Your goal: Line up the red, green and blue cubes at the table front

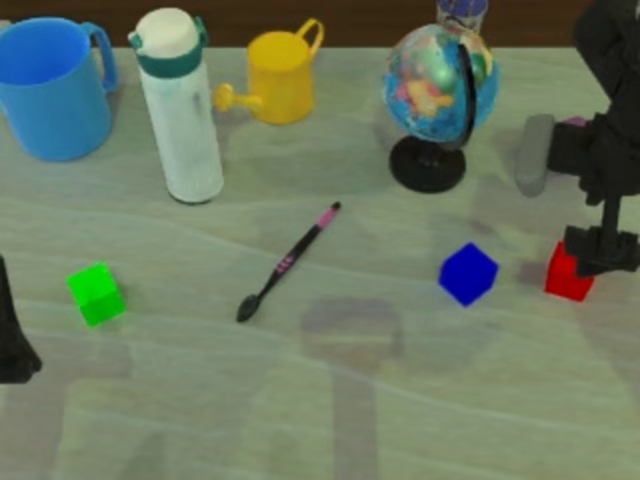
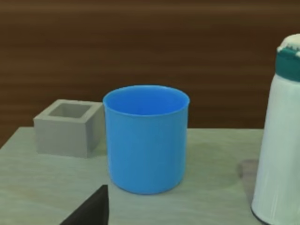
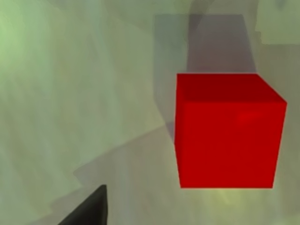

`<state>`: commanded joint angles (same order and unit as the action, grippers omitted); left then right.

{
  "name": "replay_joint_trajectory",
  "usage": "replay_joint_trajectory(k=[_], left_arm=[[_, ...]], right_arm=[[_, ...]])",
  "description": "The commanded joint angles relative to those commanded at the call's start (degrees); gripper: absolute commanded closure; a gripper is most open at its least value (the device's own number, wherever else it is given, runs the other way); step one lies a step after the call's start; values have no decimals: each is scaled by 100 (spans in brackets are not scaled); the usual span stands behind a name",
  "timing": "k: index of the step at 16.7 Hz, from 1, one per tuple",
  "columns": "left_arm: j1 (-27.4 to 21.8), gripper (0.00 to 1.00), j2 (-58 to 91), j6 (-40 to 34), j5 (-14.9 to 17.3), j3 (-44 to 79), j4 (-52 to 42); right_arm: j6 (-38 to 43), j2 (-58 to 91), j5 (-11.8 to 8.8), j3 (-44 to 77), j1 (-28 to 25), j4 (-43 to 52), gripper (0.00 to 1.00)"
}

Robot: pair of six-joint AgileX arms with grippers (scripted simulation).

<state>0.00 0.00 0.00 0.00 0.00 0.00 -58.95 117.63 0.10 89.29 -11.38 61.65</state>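
Our right gripper [image 1: 600, 262] hangs over the red cube [image 1: 567, 276] at the table's [image 1: 330, 400] right side, positioned to pick it up; we cannot tell its finger spacing. The blue cube [image 1: 467, 273] sits nearby, the green cube [image 1: 96, 293] far left by our parked left arm.

Back row, left to right: mug [image 1: 45, 88], flask [image 1: 182, 105], watering can [image 1: 277, 75], globe [image 1: 437, 95].
Box [image 2: 69, 127]: beside the mug, seen only from the left wrist.
Brush [image 1: 288, 263]: mid-table, lying aslant before the can and globe.
Front row, left to right: green cube [image 1: 96, 293], blue cube [image 1: 467, 273], red cube [image 1: 566, 276].
Right gripper [image 1: 603, 250]: over the red cube, at the table's [image 1: 330, 410] right edge.
Left arm: parked at the left edge, before the green cube.
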Motion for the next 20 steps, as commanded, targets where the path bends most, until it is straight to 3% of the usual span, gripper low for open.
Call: replay_joint_trajectory(k=[4, 10, 15, 20], left_arm=[[0, 0, 0, 0, 0, 0, 0], [0, 0, 0, 0, 0, 0, 0], [0, 0, 0, 0, 0, 0, 0], [0, 0, 0, 0, 0, 0, 0]], right_arm=[[-1, 95, 1, -167, 11, -241, 0], [20, 689, 6, -876, -6, -1603, 0], [19, 786, 7, -974, -9, -1760, 0], [19, 786, 7, -974, -9, -1760, 38]])
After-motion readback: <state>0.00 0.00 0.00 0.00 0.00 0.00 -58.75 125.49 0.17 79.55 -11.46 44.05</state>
